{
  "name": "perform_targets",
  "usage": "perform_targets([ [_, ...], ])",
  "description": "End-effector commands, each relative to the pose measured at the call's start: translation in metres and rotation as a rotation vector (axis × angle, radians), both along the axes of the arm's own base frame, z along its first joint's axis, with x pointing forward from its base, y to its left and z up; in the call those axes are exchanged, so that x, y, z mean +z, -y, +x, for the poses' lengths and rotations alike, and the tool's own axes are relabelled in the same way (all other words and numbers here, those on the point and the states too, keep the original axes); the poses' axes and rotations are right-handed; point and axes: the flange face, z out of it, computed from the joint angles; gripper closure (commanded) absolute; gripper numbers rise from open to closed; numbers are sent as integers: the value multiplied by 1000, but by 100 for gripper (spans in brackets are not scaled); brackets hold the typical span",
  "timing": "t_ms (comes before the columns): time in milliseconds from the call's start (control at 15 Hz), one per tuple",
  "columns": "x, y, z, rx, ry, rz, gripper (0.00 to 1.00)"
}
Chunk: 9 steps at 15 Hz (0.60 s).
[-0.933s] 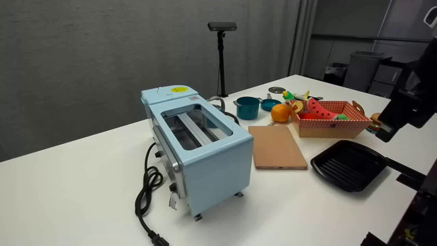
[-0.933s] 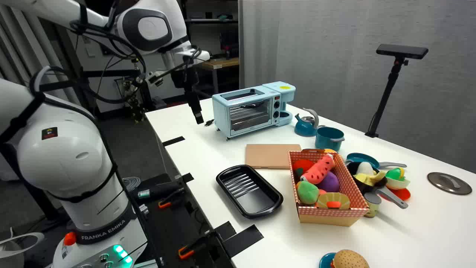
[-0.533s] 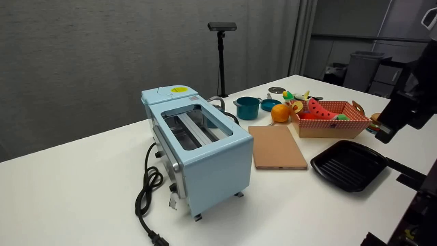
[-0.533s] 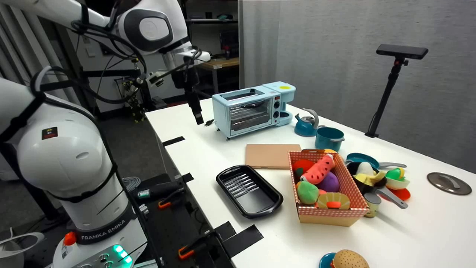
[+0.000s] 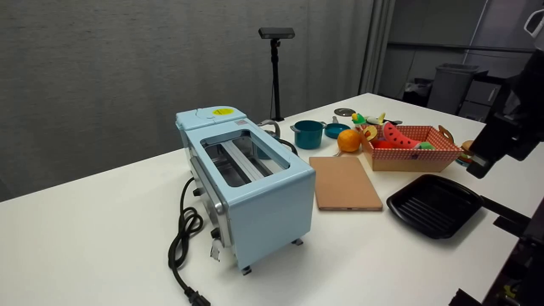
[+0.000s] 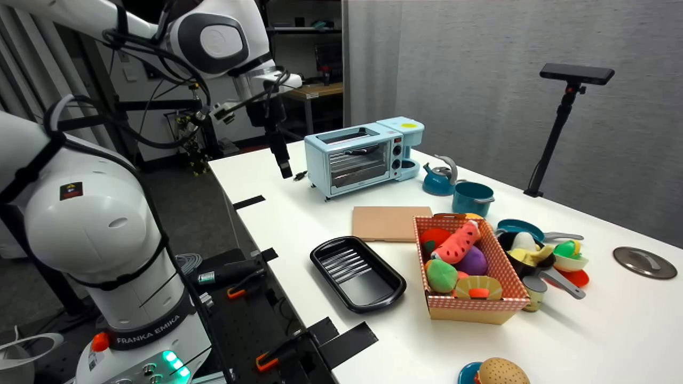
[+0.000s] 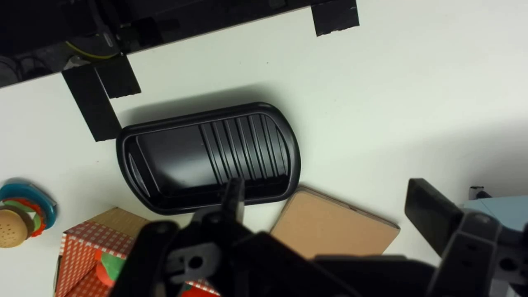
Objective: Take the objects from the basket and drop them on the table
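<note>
The basket, a light-brown crate with red checked lining, stands on the white table in both exterior views. The objects in it include a red watermelon piece, a green piece, a purple piece, a red piece and a tan half-round piece. My gripper is open and empty, its fingers wide apart above the table. In an exterior view the gripper hangs near the toaster, well away from the basket. In the wrist view the arm's hardware hides part of the basket.
A black pan and a flat wooden board lie beside the basket. The blue toaster, teal pot, kettle, black skillet and toy burger stand around. An orange sits beside the basket.
The arm has shifted very slightly between the first frames and now. The basket, its contents and the other things have not moved.
</note>
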Motion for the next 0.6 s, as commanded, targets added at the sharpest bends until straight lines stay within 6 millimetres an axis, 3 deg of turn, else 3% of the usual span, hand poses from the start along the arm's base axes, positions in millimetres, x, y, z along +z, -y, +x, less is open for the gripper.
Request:
perform_targets([
  [0,2,1,1,-3,-1,6,0],
  [533,3,1,6,-6,-9,14,0],
])
